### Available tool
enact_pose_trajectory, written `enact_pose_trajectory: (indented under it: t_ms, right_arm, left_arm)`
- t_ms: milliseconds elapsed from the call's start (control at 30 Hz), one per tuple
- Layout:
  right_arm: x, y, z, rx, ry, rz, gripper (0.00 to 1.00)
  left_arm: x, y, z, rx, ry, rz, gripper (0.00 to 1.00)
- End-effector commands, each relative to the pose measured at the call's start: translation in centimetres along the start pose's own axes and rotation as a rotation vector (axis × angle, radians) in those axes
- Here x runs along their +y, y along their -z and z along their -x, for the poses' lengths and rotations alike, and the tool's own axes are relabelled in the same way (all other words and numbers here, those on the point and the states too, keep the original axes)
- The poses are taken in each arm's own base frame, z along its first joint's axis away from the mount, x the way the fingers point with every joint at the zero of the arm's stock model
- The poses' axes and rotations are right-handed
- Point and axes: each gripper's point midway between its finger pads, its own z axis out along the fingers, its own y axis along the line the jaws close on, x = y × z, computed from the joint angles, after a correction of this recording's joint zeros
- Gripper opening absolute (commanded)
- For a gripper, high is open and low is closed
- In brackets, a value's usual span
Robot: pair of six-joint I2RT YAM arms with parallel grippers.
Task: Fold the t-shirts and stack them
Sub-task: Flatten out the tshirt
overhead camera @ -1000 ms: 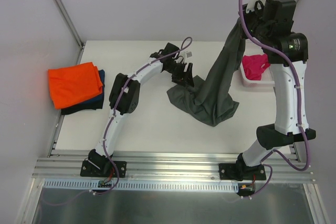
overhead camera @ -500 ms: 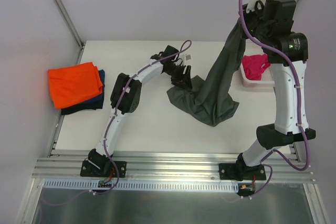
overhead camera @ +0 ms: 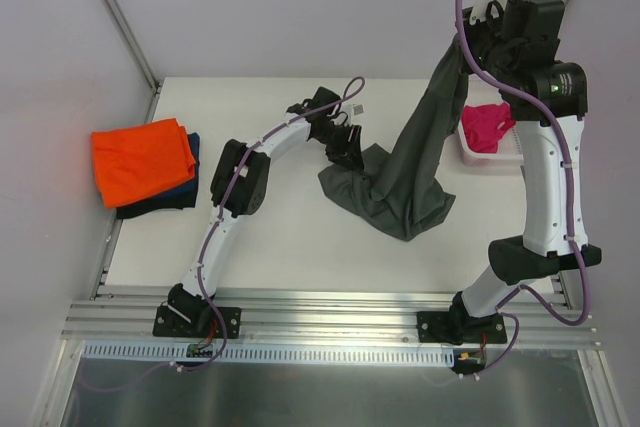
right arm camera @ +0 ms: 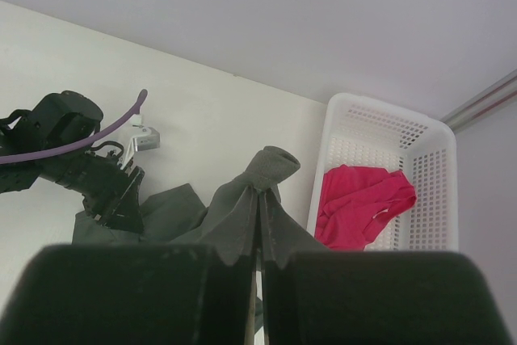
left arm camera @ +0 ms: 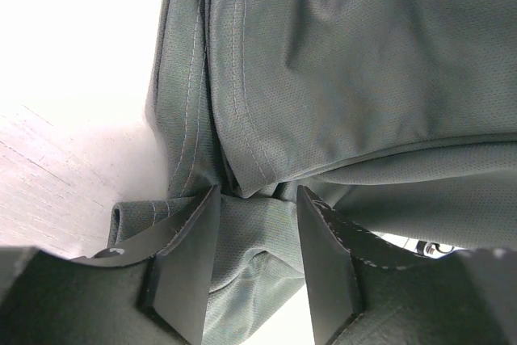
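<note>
My right gripper [overhead camera: 462, 42] is raised high at the back right and shut on a bunched corner of the dark grey t-shirt [overhead camera: 400, 197]. The shirt hangs down from it, and its lower part lies crumpled on the table. The right wrist view shows the jaws [right arm camera: 260, 199] closed on the cloth [right arm camera: 271, 167]. My left gripper [overhead camera: 345, 152] is low at the shirt's left edge. In the left wrist view it [left arm camera: 257, 199] is open, with a fold of grey cloth [left arm camera: 363, 78] between the spread fingers. The orange t-shirt [overhead camera: 140, 159] lies folded on the navy one [overhead camera: 165, 202] at the left.
The magenta-pink t-shirt [overhead camera: 487, 125] lies crumpled in the white lattice basket [overhead camera: 490, 159] at the right edge, just behind the hanging shirt. It also shows in the right wrist view [right arm camera: 363, 199]. Walls enclose the table at the back and left.
My left gripper has partly closed at the grey shirt's left edge. The right arm and the hanging shirt have hardly moved.
</note>
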Motion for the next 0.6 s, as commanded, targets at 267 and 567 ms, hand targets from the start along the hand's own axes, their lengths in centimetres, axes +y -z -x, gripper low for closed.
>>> enact_pose_trajectory:
  t_ms: [267,567]
  right_arm:
    - [-0.59,0.54,1.47,-0.053,-0.017,-0.018,0.01]
    - [-0.69,0.50,1.42,-0.050,-0.017,-0.022,0.01]
  left_arm:
    - [-1.55,0.73,1.02,-0.024,-0.035,-0.020,0.36]
    - [-1.62,0.41,0.65,-0.014,-0.030,-0.026,0.33]
